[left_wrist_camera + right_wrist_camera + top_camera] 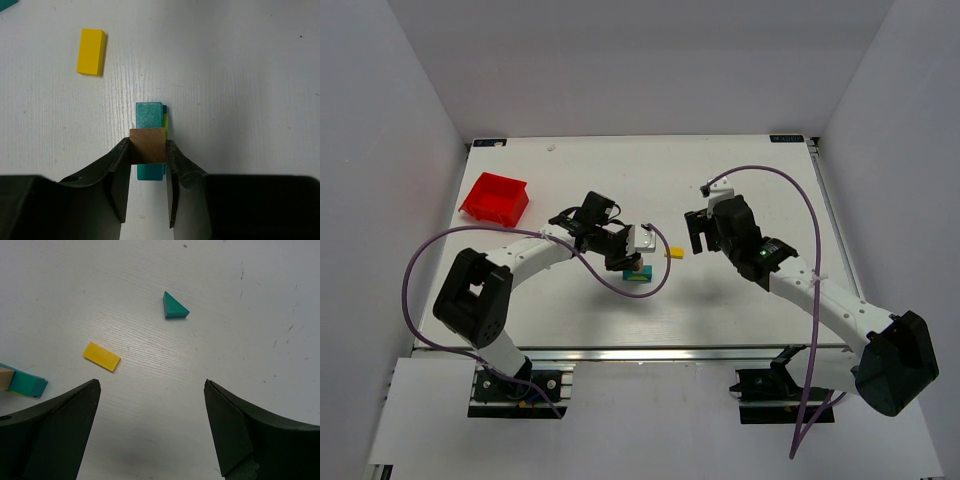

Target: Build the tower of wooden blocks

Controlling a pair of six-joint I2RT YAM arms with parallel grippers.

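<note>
The left gripper (pixel 148 149) is clamped on a tan block (pixel 147 142) directly over the wood block tower (pixel 149 116). The tower stands at the centre of the left wrist frame and just below centre in the top view, with teal and a sliver of yellow showing beneath; whether the tan piece rests on it I cannot tell. The right gripper (pixel 151 386) hangs with jaws spread wide and nothing between them over the table (pixel 250 315), with a yellow block (pixel 101 356) at left-centre, a teal triangle (pixel 174 306) above centre, and a red bin (pixel 495 197) at the top view's upper left.

The tan block (pixel 147 145) looks bare matt wood, the yellow block (pixel 91 52) at upper left smoothly painted (table (pixel 240 90): white, finely streaked).
</note>
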